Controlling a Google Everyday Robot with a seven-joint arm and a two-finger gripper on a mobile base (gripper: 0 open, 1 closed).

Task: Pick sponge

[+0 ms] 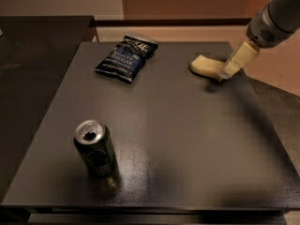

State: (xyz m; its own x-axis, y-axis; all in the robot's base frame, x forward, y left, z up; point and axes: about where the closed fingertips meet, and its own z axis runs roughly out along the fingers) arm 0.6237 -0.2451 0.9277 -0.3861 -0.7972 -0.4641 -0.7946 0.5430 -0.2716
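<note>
Taking the biggest thing first: dark matte table [187,163], filling most of the view and carrying three loose items, all well apart from one another.

Next down, grey arm [276,18], entering at the upper right corner and slanting down and leftward toward the far right part of the table.

Then dark blue chip bag [125,56], lying flat near the far edge, left of centre. Then green drink can [96,149], standing upright near the front left, top opened. Neither wanted for this job; both well apart from the working spot.

Then sponge [204,65], pale yellow, soft-edged, lying flat on the far right part of the table, well to the right of the chip bag.

Smallest, cream gripper [222,75], angled down at the right end of the sponge, tip touching it or still clear of it; cannot tell which. Cannot tell either whether spread wide or drawn narrow, nor whether clamped on anything.

Judging progress from that: tool lined up with the target in view, though how much of the approach is left cannot be told. No sign of a secured hold, and no lift, the sponge resting on the surface. Left to do, on this reading: settle around the block, close on it, raise it clear. Worth guarding against a sideways shove of so light a piece toward the right edge.
</note>
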